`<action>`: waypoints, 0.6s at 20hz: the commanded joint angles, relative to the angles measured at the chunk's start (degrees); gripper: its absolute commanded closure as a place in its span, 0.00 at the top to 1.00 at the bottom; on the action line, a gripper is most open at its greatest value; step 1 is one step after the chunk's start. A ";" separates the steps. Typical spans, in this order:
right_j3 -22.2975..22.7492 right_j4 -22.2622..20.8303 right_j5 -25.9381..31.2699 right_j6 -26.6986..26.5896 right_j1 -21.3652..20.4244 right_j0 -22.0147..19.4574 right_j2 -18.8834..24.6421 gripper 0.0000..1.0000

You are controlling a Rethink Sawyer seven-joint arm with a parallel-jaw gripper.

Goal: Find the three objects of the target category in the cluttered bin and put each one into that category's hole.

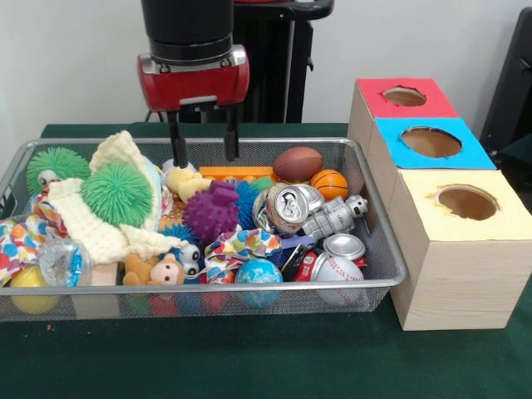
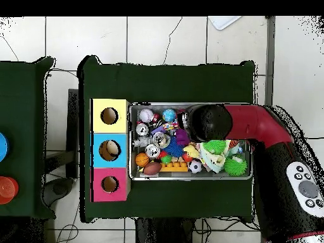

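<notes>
The gripper (image 1: 203,140) is hanging empty, fingers parted, over the bin (image 1: 376,218). Plastic bags are showing among the toys, so it is risking grabbing a toy instead.

Robot lab: Sawyer arm (image 2: 266,136), tile floor (image 2: 164,38).

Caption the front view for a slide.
Sawyer's open end effector hovers over the toy-cluttered mesh bin, beside red, blue and yellow holes.
</notes>
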 commanded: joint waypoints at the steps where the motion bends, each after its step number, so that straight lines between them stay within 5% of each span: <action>1: -5.63 -4.00 7.25 -21.77 4.38 -1.79 5.84 1.00; 12: -20.32 -6.06 12.34 -33.46 15.00 -3.13 8.99 1.00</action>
